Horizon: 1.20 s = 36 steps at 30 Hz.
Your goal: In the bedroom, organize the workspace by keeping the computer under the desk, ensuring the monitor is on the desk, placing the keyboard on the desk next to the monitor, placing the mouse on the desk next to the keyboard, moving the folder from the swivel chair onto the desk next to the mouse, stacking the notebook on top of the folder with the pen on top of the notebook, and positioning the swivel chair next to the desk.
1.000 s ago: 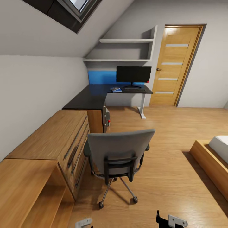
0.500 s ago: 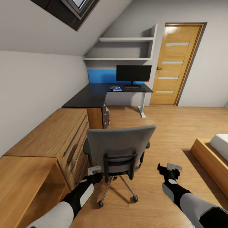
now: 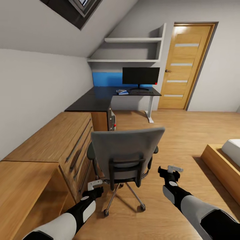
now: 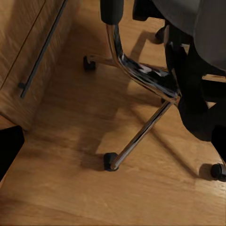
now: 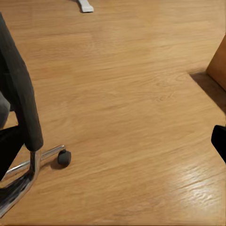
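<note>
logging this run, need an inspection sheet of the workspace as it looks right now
surface: dark desk in the far corner.
job's things: monitor upright on desk; keyboard in front of it; small blue items beside it, too far to identify; chair apart from desk, back toward camera; computer under desk.
clutter: nothing seen.
grippers: left gripper and right gripper flank the chair, holding nothing.
cables: nothing seen.
surroundings: dresser, door, bed.

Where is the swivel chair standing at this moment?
In the head view the swivel chair stands on the wooden floor in the foreground, its back toward the camera, beside the wooden dresser and well short of the desk.
</note>
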Motion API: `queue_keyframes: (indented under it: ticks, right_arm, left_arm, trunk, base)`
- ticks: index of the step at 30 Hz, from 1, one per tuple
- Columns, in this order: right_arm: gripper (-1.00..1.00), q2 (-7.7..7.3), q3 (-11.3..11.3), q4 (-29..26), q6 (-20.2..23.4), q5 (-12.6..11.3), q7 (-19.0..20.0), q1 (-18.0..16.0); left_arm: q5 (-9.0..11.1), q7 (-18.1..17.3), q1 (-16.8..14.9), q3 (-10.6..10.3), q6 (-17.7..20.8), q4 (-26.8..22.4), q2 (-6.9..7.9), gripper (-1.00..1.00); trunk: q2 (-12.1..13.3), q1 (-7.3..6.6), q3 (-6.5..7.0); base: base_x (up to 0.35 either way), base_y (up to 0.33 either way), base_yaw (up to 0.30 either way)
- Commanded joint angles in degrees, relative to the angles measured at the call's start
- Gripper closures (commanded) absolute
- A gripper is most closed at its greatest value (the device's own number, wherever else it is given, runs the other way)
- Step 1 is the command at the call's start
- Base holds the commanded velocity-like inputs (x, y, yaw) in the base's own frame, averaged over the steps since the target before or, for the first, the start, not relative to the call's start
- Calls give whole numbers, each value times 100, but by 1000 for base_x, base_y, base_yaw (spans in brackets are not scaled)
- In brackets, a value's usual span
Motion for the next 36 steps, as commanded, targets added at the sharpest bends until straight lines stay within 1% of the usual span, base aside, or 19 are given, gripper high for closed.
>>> queue_keyframes:
  ticks: [1,2,4,5,6,9,10,11,16,18,27,34,36]
  right_arm:
    - [-100,15,49,-1,-11,-45,-23,-3]
    - [-100,188,49,203,-29,-46,-16,-4]
    - [-100,296,44,338,-64,-43,-14,-4]
    - [-100,379,39,443,-132,-45,-13,-5]
    - [-100,485,27,605,-427,-58,-16,-5]
    - [-100,492,19,645,-530,-77,-18,-5]
    - [-100,479,17,655,-555,-119,-19,-5]
    - [-100,447,15,664,-566,-267,-19,-5]
    - [-100,393,27,670,-559,-637,-13,-5]
    - [-100,386,34,671,-558,-693,-1,-5]
    - [-100,374,47,690,-556,-775,228,-5]
    - [-100,379,80,708,-556,-761,341,-5]
    - [-100,398,105,738,-556,-729,435,-5]
  left_arm:
    - [47,23,-5,-53,-28,11,-3,-100]
    - [44,5,-5,-57,-37,69,-59,-100]
    - [41,1,-6,-59,-38,106,-102,-100]
    - [40,-1,-6,-61,-41,142,-139,-100]
    - [37,-3,-6,-59,-45,193,-188,-100]
    - [37,-4,-6,-59,-46,203,-198,-100]
    - [37,-4,-6,-60,-46,206,-200,-100]
    - [36,-4,-6,-61,-47,208,-202,-100]
    - [36,-4,-6,-60,-47,210,-209,-100]
    - [36,-4,-6,-61,-47,210,-210,-100]
    - [36,-4,-6,-60,-47,211,-209,-100]
    - [36,-4,-6,-59,-47,211,-207,-100]
    - [36,-4,-6,-59,-47,211,-210,-100]
  trunk:
    - [-44,22,-24]
    - [-84,44,-41]
    - [-164,88,-77]
    - [-204,110,-95]
    - [-245,132,-113]
    - [-365,198,-167]
    - [-405,220,-185]
    - [-445,242,-203]
    - [-646,351,-293]
    - [-726,395,-329]
    - [-1087,593,-490]
    - [-1368,747,-616]
    - [-1448,791,-652]
  base:
    - [0,0,0]
    - [0,0,0]
    - [0,0,0]
    - [0,0,0]
    - [0,0,0]
    - [0,0,0]
    - [0,0,0]
    - [0,0,0]
    - [0,0,0]
    - [0,0,0]
    - [0,0,0]
    - [0,0,0]
    - [0,0,0]
